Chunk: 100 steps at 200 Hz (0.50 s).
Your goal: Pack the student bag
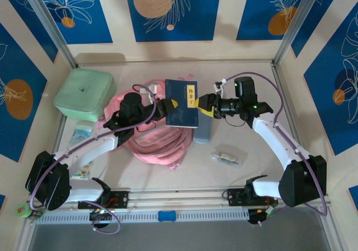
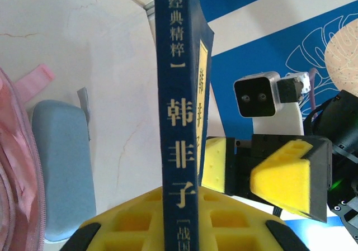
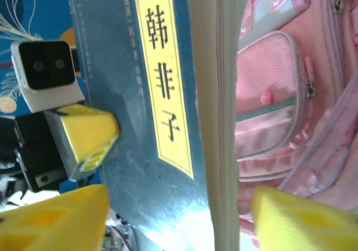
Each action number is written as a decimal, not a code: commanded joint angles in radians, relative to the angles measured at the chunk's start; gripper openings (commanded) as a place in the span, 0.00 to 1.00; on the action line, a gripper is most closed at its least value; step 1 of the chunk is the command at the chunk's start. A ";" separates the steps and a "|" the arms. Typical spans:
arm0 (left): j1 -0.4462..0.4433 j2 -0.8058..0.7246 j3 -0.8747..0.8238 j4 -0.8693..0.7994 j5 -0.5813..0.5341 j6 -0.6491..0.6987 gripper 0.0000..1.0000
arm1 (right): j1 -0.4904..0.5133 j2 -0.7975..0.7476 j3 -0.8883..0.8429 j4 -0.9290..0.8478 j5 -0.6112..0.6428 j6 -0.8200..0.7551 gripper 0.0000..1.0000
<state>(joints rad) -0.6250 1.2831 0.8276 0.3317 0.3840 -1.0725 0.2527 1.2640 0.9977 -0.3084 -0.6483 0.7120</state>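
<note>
One student bag [image 1: 162, 146] beneath left claw [image 1: 168, 105], book [image 1: 182, 102]

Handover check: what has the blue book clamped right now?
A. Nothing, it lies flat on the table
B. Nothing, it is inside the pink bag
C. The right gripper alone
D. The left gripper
D: the left gripper presses a yellow pad against the cover of the blue book, which is held up roughly level, while the right gripper has its fingers spread either side of it.
</note>
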 commanded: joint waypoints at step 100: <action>-0.066 0.022 0.093 0.171 -0.005 -0.073 0.00 | 0.003 0.026 -0.042 0.258 -0.218 0.221 0.99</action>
<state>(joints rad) -0.6750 1.2896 0.8619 0.4053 0.3840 -1.1416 0.2321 1.2659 0.9619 -0.1764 -0.8009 0.8352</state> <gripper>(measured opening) 0.125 0.991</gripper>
